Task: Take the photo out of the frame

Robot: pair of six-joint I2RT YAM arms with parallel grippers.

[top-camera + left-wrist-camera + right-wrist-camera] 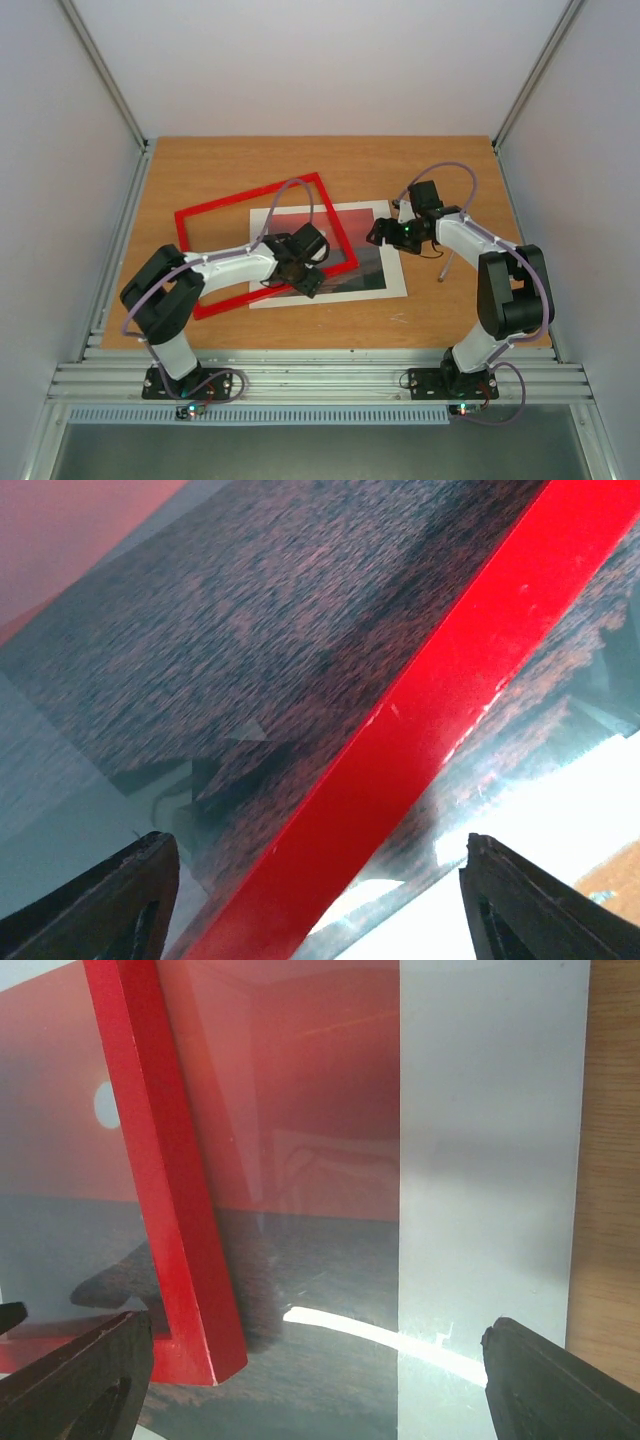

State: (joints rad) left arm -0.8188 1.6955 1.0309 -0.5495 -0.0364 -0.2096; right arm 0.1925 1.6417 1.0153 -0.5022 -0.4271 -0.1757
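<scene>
Red stands out first: the frame lies flat and skewed on the left half of the wooden desk, with its left corner well out toward the desk's left side and its right end reaching over the print. The left arm stretches from its base at the near edge across the left rail of the frame, and the left gripper hangs over the frame's near right part. In the left wrist view its dark fingers stand wide apart with the red rail running diagonally through the gap. Neither tip visibly touches the rail, and nothing is held. To the right of that lies the photo, about the middle of the desk. It has a red sky, a pale sun and dark water, and it rests on a white border sheet that shows round it as a pale margin. The frame's right end lies across the photo's left part, while the right and near parts of the print lie outside the frame. So the two overlap askew rather than sitting square together. The print's surface is glossy and throws back a bright streak of light. Farther right, the right gripper hovers at the right edge of the white sheet and points left toward the print. Its fingers are spread wide and hold nothing, and the frame's red corner shows near the left one.
</scene>
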